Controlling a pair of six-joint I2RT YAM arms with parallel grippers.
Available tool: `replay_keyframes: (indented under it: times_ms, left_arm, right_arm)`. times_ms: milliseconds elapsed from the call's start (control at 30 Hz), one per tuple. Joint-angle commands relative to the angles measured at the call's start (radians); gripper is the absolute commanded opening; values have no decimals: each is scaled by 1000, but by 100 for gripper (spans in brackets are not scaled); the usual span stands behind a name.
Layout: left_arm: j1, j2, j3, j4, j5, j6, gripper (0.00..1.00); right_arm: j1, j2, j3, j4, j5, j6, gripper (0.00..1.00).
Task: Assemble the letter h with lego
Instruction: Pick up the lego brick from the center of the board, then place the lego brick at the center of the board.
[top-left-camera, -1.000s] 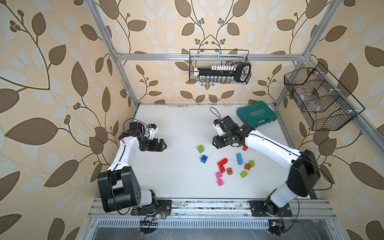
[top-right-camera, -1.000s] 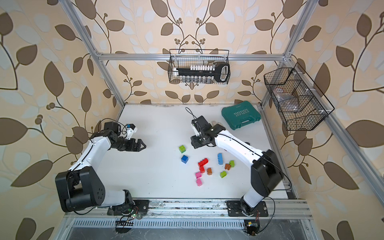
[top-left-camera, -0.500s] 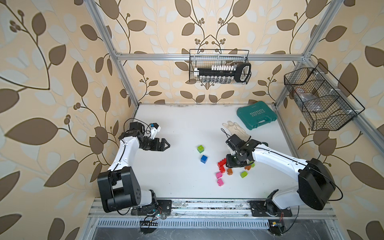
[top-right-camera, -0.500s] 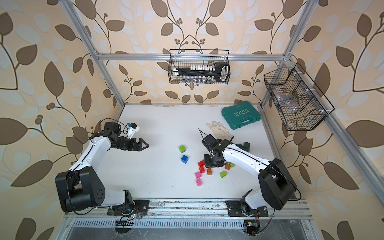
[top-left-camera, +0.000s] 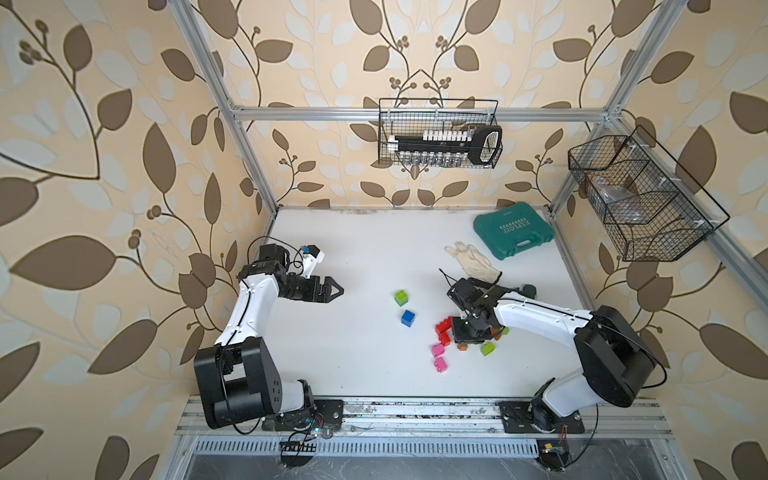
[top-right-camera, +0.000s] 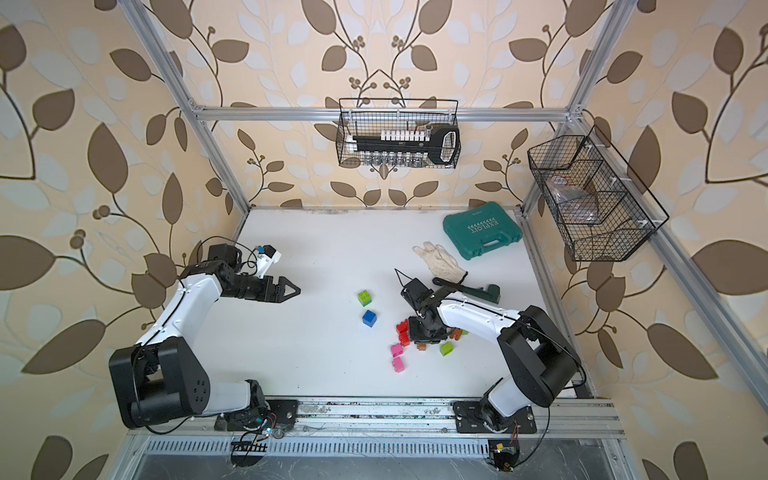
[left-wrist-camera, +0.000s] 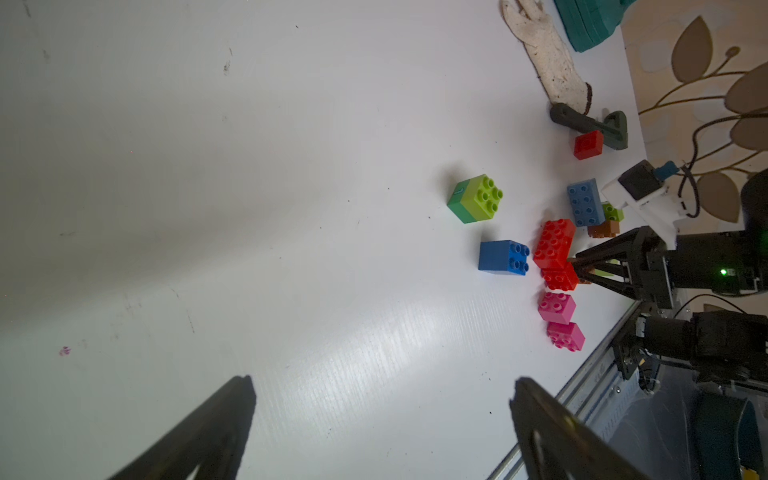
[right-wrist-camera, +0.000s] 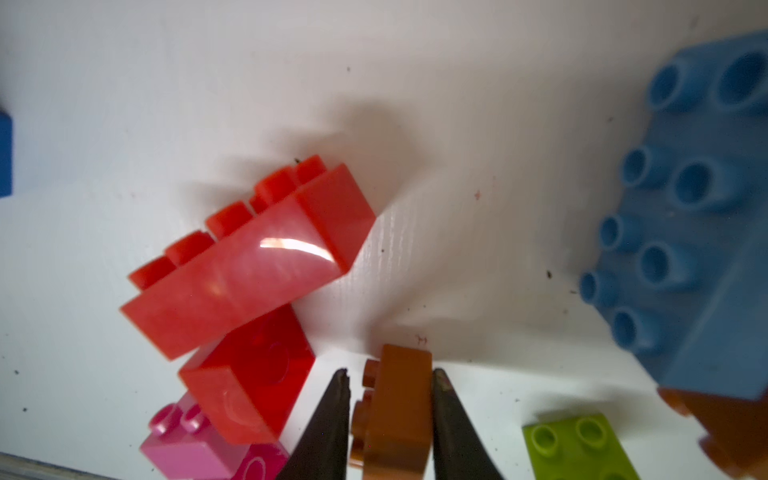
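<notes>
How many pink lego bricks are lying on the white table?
2. One pink brick lies beside the small red brick; the other pink brick lies next to it, nearer the front rail. The right arm may hide more.

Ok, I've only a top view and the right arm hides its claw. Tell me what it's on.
Observer: The right wrist view shows the right claw clamped on an orange brick, gripped from both sides.
Operator: Give me how the brick lies.
Observer: On its side, studs towards one finger.
Operator: Now the left claw.
Observer: In the left wrist view the left claw stands wide open, nothing in it, over the white table.
</notes>
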Motion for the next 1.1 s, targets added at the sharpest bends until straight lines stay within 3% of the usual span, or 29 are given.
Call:
replay_keyframes:
  times_ms: [0,133,233,400,500,633,800,933,1067]
  left_arm:
    - [-35,-28,21,-17,55,29,99]
    - [-128,-37,54,-53,66,85,99]
    - [-179,-57,76,-56,141,136,98]
    - [-215,-67,122,-54,289,220,99]
    - [-226,-73,118,-80,366,321,99]
    - [-230,-94,71,-74,285,391,99]
    - [-229,-109,-18,-81,232,493,99]
    - [-223,-91,-66,-98,250,570,99]
    - [-218,-98,-110,-79,169,586,99]
  right_arm:
    - [4,-8,-4,5,26,11,23]
    - [3,-99,49,-37,48,1,21]
    - [4,-173,113,-67,52,-14,20]
    - [14,-189,212,49,-110,42,21]
    - [67,-134,255,173,-144,135,20]
    - [188,-89,191,388,-18,330,21]
    - [283,37,132,654,-52,470,20]
    - [359,130,140,729,-60,512,20]
    - [451,224,225,627,72,393,20]
